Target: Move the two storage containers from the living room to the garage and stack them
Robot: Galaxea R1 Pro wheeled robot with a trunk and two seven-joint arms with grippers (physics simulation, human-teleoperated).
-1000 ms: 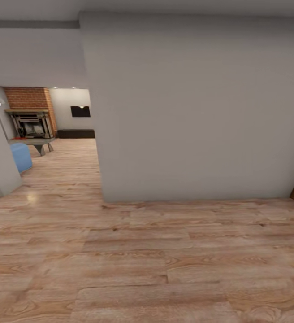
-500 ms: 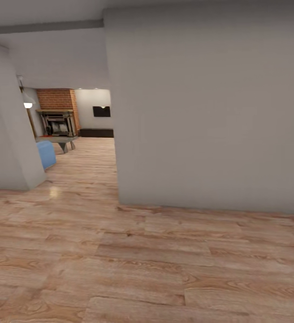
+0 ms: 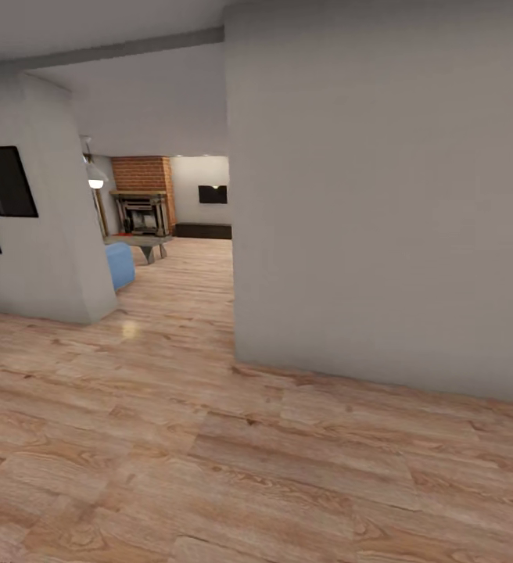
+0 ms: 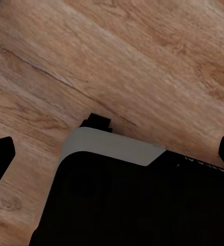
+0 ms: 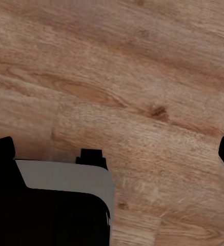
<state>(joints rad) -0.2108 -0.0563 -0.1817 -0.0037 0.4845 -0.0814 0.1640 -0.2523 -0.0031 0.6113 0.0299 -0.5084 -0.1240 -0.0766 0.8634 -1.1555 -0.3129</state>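
The two storage containers and the garage are out of view. Through an opening ahead on the left I see part of the living room (image 3: 186, 258), with a red-brick fireplace (image 3: 141, 205) and the end of a blue sofa (image 3: 120, 264). In the left wrist view my left gripper (image 4: 112, 154) points down at the wood-plank flooring, its dark fingertips (image 4: 0, 154) far apart and nothing between them. In the right wrist view my right gripper (image 5: 112, 154) hangs over the planks the same way, open and empty.
A broad pale wall (image 3: 382, 219) stands close ahead on the right. Another wall (image 3: 45, 258) with two dark frames (image 3: 6, 181) bounds the opening on the left. Light wood planks (image 3: 209, 453) run from me into the passage. The robot's dark base (image 4: 137, 205) sits under the grippers.
The camera has turned left, so the whole picture has slid right. The left wall with its dark frames has come into view, and the wooden door frame at the right edge has left it.
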